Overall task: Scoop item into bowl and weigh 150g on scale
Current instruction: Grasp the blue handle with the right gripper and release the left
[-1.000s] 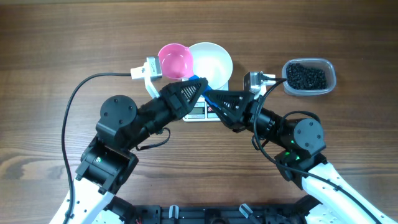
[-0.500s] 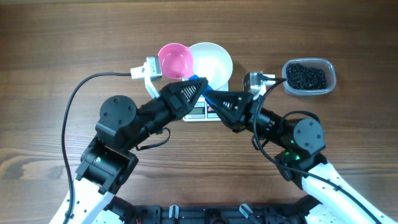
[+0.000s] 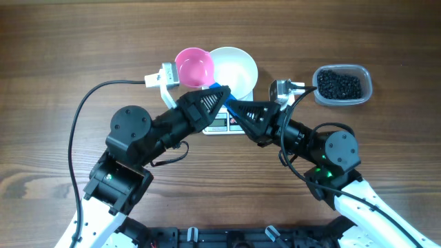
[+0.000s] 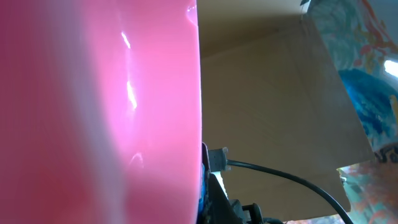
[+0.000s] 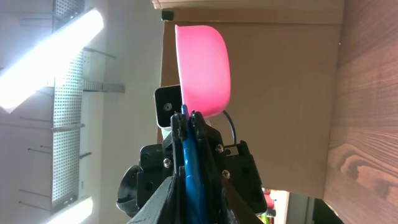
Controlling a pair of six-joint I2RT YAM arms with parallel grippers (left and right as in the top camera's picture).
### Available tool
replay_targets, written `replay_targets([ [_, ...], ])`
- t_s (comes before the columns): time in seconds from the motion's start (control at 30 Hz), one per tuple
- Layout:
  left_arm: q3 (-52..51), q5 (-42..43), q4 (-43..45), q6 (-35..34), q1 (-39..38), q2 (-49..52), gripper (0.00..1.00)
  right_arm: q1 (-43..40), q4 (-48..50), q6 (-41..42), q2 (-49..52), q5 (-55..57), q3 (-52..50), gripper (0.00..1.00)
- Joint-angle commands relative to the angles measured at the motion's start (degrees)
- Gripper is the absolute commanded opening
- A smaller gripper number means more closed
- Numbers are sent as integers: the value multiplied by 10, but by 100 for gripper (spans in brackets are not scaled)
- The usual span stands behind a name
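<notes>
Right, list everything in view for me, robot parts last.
scoop: one, pink with a blue handle, empty, held up left of the bowl
bowl: one, white, empty, on the scale
scale: one, white, under the bowl, mostly hidden by the arms
beans: many, black, in the tub
tub: one, clear, right of the bowl
cables: at least two, black, one along each arm
table: one, brown wood
left arm: one, black, jaws shut on the scoop's handle
right arm: one, black, jaws at the handle's end, grip unclear
</notes>
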Motion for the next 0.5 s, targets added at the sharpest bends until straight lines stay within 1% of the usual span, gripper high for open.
replay_targets([
  [0.0,-1,-9,-2,-1,-4,1,4,3,6,2,1,11,12,21],
  [0.13,-1,-8,-2,-1,-4,1,4,3,6,2,1,11,12,19],
  [0.37,-1,-7,-2,-1,-4,1,4,3,5,0,1,10,12,12],
  [0.4,-1,-6,-2,-1,-4,1,5,3,5,0,1,10,12,10],
  [0.47,-1,-2,-2,-1,-4,1,12,3,5,0,1,10,12,8],
])
